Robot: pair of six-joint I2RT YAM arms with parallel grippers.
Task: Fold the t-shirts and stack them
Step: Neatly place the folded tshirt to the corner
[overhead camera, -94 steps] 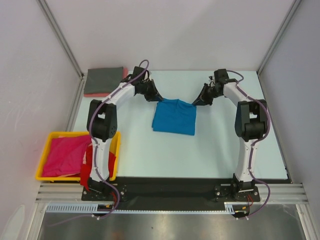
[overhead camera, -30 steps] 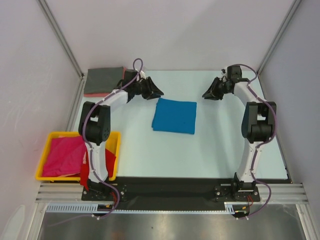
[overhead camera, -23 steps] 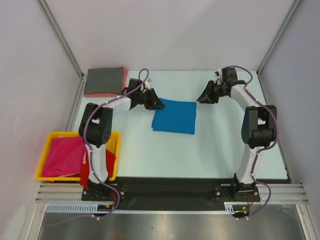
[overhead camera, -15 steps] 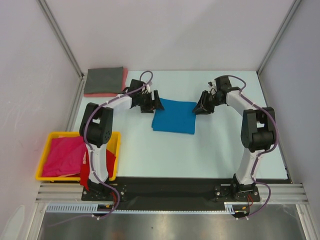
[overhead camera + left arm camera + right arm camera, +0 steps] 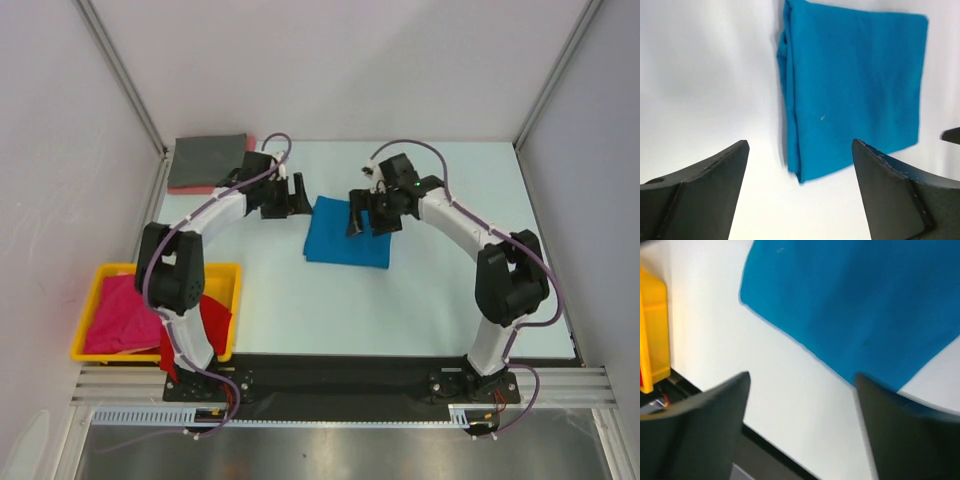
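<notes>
Blue t-shirt [image 5: 348, 232], folded into a neat square, lies mid-table in the overhead view. The left gripper [image 5: 290, 194] sits just beside its left edge and the right gripper [image 5: 364, 216] is over its far right part. Both are spread wide and empty, having let go of it, the left one drawing away to the left; the grey t-shirt [image 5: 207, 160] is stacked on the pink t-shirt [image 5: 196, 189] at the far left corner.

Left wrist view: wide-apart fingers [image 5: 715, 175] frame the shirt's thick folded edge.

Right wrist view, blurred: parted fingers [image 5: 705, 410] hover over blue cloth, holding nothing.

A yellow plastic bin [image 5: 115, 268] sits at the near left edge of the pale worktop [image 5: 420, 300], with white walls [image 5: 350, 60] around it.
</notes>
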